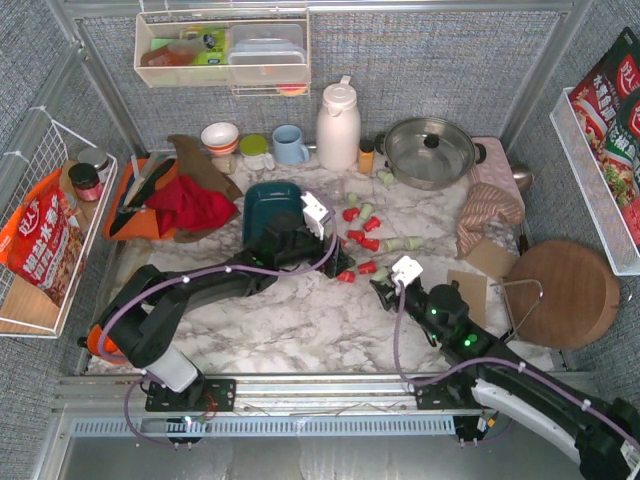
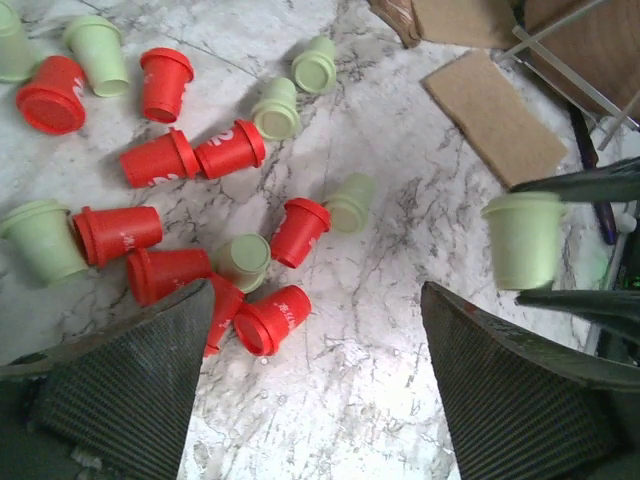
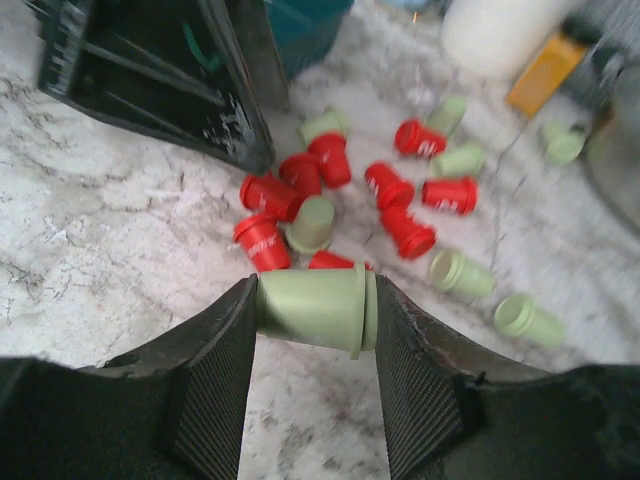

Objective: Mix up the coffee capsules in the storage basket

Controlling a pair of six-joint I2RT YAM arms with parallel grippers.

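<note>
Pinched between the fingers of your right tool (image 3: pixel 318 318) is one green capsule (image 3: pixel 310 305), lying sideways and lifted clear of the counter (image 1: pixel 300 335). The other capsules (image 2: pixel 232 150), red and green, lie scattered on the marble just beyond it, most of them tipped on their sides. None shows in the part of the basket (image 1: pixel 268 200) that you can see.

That basket sits at the far-left edge of the scatter, well apart from your right tool. The left arm (image 1: pixel 200 275) stretches across in front of it, and the left tool (image 2: pixel 315 340) hangs over the near side of the scatter, spread wide and holding nothing.

Watch three things:
- The capsule is tapered and gripped end to end, so it may squirt out sideways if you swing fast or squeeze harder.
- A straight line from your right tool to the basket passes over the scatter and close to the left tool. Carry the capsule high or move the left arm aside first, or the two tools may clash.
- If the left tool comes down as it stands, its wide fingers may land on several capsules at once and send them rolling away across the counter.
</note>
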